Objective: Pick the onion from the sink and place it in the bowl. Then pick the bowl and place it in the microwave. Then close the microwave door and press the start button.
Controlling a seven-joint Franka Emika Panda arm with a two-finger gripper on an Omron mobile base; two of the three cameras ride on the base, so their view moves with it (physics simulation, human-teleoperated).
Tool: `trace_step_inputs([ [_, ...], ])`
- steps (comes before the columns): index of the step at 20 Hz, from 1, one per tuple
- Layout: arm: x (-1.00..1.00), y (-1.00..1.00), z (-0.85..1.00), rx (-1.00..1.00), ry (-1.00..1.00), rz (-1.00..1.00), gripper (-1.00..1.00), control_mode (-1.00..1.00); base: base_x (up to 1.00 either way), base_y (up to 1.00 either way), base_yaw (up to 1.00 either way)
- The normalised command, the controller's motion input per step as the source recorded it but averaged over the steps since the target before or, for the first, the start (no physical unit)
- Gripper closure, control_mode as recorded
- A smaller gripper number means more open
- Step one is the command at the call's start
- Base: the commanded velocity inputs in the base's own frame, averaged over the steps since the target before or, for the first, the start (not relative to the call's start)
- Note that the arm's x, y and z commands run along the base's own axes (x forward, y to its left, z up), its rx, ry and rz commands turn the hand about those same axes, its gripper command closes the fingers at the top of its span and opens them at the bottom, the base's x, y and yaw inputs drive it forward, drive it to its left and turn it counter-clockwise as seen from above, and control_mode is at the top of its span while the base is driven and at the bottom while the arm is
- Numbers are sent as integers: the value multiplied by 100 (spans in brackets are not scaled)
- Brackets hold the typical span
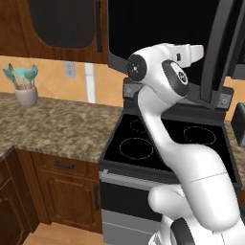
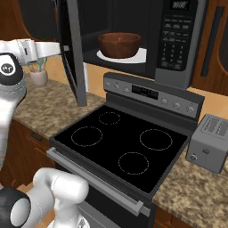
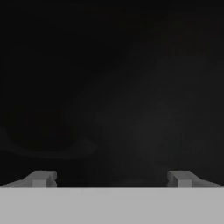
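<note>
Right base view: bowl (image 2: 119, 45) sits inside microwave (image 2: 133, 35); hand (image 3: 109, 178) wide, empty, behind microwave door (image 2: 73, 49) | risk: glancing push leaves door ajar

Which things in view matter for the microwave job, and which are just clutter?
Job:
- bowl, on the white plate inside
- microwave, button panel at right
- microwave door, open
- gripper, open, empty, facing the door's dark glass

Lying about:
- stove
- toaster on the counter
- utensil cup
</note>
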Motion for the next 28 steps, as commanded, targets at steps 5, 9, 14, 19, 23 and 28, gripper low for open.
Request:
trace_step_inputs([
  [5,67,-57,0,14,0,5,-100,-100,0,0,0],
  [9,70,-37,-2,7,0,5,-100,-100,0,0,0],
  [14,48,-49,0,9,0,4,-100,-100,0,0,0],
  [19,34,-54,0,10,0,5,-100,-100,0,0,0],
  [23,59,-61,-22,7,0,10,-100,-100,0,0,0],
  [28,83,-55,-32,6,-1,11,-100,-100,0,0,0],
])
